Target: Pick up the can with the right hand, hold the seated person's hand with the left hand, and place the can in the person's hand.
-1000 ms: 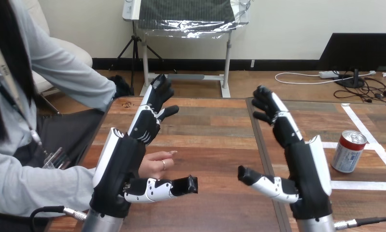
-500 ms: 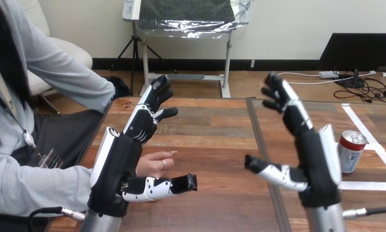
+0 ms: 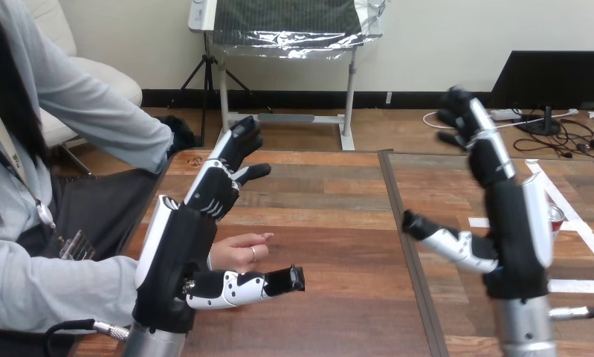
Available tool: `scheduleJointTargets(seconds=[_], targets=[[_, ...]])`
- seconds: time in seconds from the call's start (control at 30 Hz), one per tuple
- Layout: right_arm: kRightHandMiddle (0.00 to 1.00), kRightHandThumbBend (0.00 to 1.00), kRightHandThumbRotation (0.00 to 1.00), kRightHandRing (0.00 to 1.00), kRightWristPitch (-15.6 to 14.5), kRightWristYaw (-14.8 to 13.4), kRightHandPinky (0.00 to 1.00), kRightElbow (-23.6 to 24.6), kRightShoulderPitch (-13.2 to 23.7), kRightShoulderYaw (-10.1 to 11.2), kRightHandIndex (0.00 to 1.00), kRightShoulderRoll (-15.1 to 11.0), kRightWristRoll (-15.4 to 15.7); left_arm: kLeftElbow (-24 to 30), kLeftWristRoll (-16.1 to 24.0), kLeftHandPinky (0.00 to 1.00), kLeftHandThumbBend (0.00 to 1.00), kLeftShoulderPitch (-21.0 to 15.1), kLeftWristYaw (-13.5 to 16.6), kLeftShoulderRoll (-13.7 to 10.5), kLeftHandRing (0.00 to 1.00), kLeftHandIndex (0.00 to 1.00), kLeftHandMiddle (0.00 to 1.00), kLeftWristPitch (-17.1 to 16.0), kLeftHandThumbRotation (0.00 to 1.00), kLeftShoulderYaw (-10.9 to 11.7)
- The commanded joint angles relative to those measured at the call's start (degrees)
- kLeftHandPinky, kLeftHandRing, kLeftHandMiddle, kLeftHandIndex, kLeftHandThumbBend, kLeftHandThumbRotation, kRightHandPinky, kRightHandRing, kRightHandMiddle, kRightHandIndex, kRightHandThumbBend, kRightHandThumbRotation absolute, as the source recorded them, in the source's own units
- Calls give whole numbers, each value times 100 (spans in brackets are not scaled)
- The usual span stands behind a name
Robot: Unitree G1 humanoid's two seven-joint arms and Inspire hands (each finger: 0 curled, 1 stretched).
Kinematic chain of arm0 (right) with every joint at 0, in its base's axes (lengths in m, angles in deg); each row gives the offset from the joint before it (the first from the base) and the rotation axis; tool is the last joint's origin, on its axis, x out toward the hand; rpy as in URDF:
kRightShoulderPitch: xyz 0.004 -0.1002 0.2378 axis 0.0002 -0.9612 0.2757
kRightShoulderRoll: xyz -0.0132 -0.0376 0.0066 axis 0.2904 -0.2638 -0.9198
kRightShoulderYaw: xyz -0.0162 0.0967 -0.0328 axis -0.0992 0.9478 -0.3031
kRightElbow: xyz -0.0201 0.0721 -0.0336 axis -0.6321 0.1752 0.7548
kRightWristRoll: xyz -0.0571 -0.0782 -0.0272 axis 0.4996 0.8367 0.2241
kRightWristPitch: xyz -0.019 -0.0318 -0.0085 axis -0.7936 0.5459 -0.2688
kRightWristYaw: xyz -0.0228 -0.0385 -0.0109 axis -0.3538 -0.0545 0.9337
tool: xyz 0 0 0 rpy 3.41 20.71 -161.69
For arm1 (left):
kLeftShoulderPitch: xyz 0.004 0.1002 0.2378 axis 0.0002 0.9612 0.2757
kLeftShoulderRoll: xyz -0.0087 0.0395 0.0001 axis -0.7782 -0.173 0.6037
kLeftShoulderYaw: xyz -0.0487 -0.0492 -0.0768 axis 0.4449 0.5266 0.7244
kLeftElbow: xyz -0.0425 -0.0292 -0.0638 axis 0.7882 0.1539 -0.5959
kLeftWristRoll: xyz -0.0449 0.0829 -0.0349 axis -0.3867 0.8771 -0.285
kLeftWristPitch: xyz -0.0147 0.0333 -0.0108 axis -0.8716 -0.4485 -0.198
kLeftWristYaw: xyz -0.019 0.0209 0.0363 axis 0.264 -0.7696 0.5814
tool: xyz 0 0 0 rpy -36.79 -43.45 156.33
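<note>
One red-and-white can [image 3: 557,216] stands on the wooden table [image 3: 331,216] at the right, mostly hidden behind the right hand [image 3: 513,223]. Its rim faces up, so its long axis looks upright, and its print is too hidden to read. The right hand is raised, fingers straight, grasping nothing. The left hand [image 3: 178,253], likewise released, stands beside the person's hand [image 3: 241,251]; I cannot tell whether they touch.

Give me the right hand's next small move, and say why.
Probably shift the right hand rightward and forward, slightly up, so its palm can come to face the can. The hand is open and raised with its thumb pointing left, and the can stands on the table behind the hand's back, mostly hidden and not yet grasped.
</note>
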Motion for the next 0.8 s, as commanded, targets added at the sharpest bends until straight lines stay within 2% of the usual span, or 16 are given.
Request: scheduleJointTargets(seconds=[0.0,0.2,0.4,0.77], targets=[[92,100,67,89,-87,-208,84,-123,554,186,93,-225,76,85,-136,79,100,-231,-13,122,89,89,90,0,27,100],[93,100,66,90,-111,-233,84,-335,734,204,92,-375,-87,57,-205,76,100,-250,-30,165,87,85,87,-8,25,114],[92,100,67,89,-202,-490,84,-485,898,292,92,-551,76,-5,-269,74,100,-285,-76,196,85,83,85,-25,23,143],[90,100,70,88,-475,-834,83,-821,1165,340,91,-852,122,-22,-236,73,100,-285,-80,247,82,80,82,-1,23,242]])
